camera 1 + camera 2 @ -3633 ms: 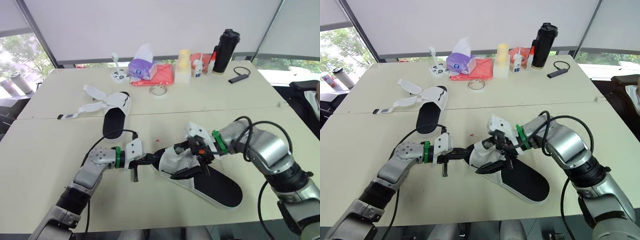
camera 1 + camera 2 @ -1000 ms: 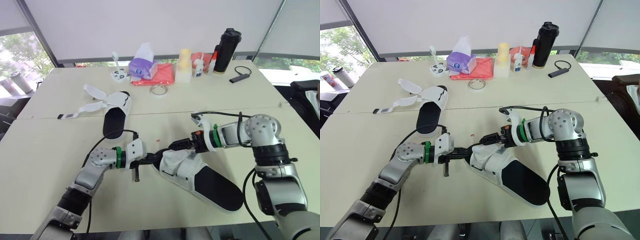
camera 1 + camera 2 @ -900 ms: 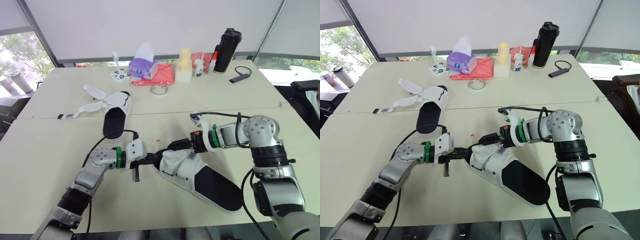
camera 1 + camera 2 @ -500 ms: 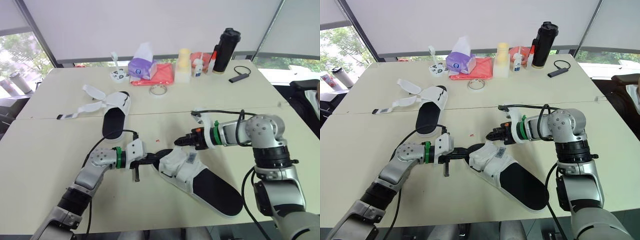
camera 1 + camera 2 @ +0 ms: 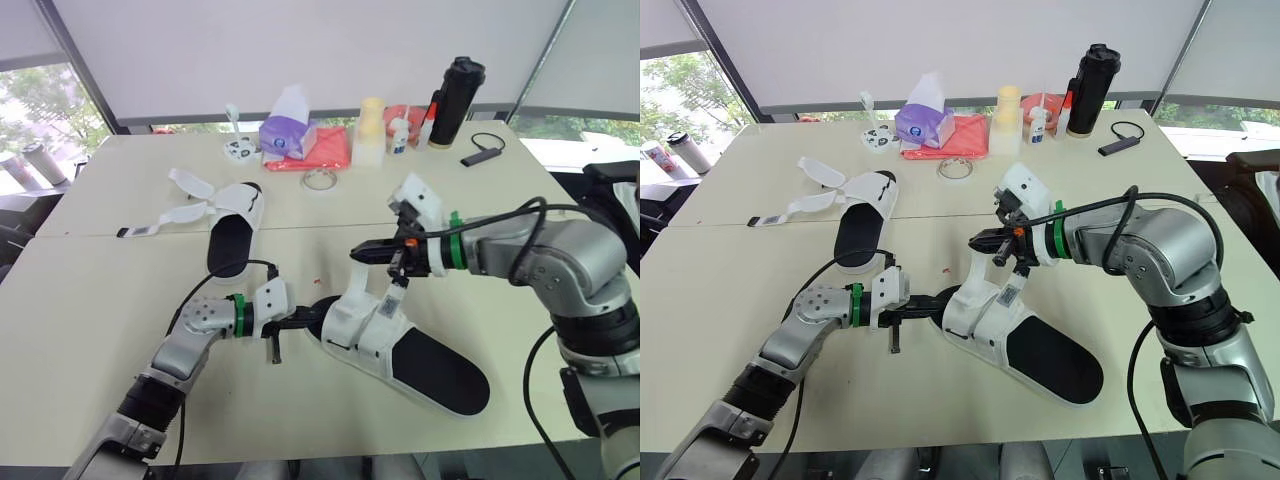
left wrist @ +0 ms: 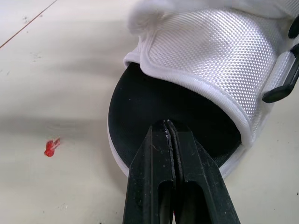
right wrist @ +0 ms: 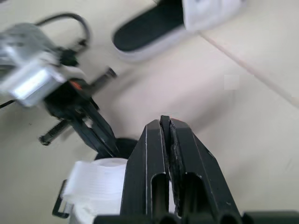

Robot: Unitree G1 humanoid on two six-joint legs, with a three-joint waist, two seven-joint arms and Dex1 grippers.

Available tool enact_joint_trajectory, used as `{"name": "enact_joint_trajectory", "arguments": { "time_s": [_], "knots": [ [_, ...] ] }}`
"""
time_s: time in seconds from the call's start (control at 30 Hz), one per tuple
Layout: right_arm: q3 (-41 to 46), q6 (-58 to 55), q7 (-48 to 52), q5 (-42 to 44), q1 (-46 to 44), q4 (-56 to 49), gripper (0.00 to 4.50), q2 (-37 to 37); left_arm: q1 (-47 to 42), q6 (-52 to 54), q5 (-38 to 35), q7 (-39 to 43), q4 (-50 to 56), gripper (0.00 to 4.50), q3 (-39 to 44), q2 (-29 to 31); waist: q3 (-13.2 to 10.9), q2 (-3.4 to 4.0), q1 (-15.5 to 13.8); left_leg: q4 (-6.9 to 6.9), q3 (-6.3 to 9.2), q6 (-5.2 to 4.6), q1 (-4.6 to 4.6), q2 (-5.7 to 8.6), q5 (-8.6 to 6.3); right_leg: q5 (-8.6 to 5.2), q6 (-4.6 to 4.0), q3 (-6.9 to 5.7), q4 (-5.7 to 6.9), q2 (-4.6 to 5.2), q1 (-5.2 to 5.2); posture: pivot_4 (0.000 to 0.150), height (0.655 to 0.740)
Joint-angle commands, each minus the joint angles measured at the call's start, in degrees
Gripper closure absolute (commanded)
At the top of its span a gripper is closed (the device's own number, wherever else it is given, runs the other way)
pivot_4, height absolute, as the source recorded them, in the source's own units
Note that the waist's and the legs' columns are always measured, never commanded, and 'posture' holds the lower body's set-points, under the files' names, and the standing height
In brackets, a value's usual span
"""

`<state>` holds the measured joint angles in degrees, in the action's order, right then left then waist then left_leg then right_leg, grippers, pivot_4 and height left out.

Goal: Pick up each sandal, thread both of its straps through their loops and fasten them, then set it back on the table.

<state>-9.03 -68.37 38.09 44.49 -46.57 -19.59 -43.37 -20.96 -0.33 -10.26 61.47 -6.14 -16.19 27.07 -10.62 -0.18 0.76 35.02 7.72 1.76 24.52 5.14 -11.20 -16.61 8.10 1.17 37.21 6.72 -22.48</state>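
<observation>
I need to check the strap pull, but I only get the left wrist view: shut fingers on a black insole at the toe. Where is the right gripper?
Observer: The right gripper is above the near sandal, shut on a strap that stands up from the white upper.
Operator: And the other sandal?
Observer: The far sandal lies flat on the table beyond the left gripper, with its open straps spread out to the side, unfastened.
</observation>
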Motion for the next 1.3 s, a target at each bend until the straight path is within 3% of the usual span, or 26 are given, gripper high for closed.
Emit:
{"name": "enact_joint_trajectory", "arguments": {
  "time_s": [0.03, 0.13, 0.47, 0.77, 1.1, 1.3],
  "knots": [
    [0.8, -0.7, 0.5, -0.1, -0.2, 0.1, 4.47, 1.1, 0.2, 0.4, 1.2, 0.3, -0.9, 4.5, -0.8, -0.1, 0.0, 0.0, 0.0, 0.0, 0.0, 0.0, 0.0, 0.0, 0.0, 0.0, 0.0, 0.01, 0.0, 0.0, 0.0, 0.15, 0.74],
    [0.7, -1.1, 1.7, 0.0, 0.4, -1.4, 4.47, 0.9, 0.1, 0.4, 1.2, 0.3, -0.9, 4.5, -0.7, -0.2, 0.0, 0.0, -0.1, 0.0, 0.0, 0.0, 0.0, 0.0, 0.0, 0.0, -0.01, 0.01, -0.01, 0.01, 0.0, 0.15, 0.74],
    [10.2, -12.1, 1.0, 14.2, 1.9, -12.5, 4.47, 1.2, -0.4, 1.5, 0.8, -0.4, -1.5, 4.5, 0.1, -0.7, 0.0, 0.0, -0.2, -0.01, 0.02, 0.0, 0.01, 0.0, 0.0, 0.0, -0.02, 0.01, -0.03, 0.04, 0.0, 0.15, 0.74],
    [2.7, 7.9, -2.2, -2.1, 7.7, -25.2, 4.47, -0.8, -3.1, 4.6, -0.1, 1.7, -3.3, 4.5, -0.4, -1.9, 0.0, -0.02, -0.1, 0.01, 0.03, 0.0, 0.02, 0.01, 0.0, -0.01, -0.01, -0.03, -0.05, 0.04, 0.01, 0.15, 0.74],
    [-2.1, 29.2, 6.9, -13.8, 18.4, -32.4, 4.47, -5.0, -2.8, 4.3, 0.4, 6.0, -3.7, 4.5, -1.9, -1.3, 0.0, -0.03, -0.1, -0.02, 0.04, 0.01, 0.01, 0.01, 0.0, -0.02, 0.02, -0.06, -0.1, 0.03, 0.04, 0.15, 0.74],
    [-4.7, 44.0, 16.6, -19.7, 23.5, -29.7, 4.47, -6.7, -2.9, 4.3, 0.5, 6.5, -3.8, 4.5, -1.8, -1.3, 0.0, -0.05, -0.1, 0.0, 0.04, 0.01, 0.0, 0.0, 0.0, -0.02, 0.02, -0.08, -0.11, 0.03, 0.08, 0.15, 0.74]
  ]
}}
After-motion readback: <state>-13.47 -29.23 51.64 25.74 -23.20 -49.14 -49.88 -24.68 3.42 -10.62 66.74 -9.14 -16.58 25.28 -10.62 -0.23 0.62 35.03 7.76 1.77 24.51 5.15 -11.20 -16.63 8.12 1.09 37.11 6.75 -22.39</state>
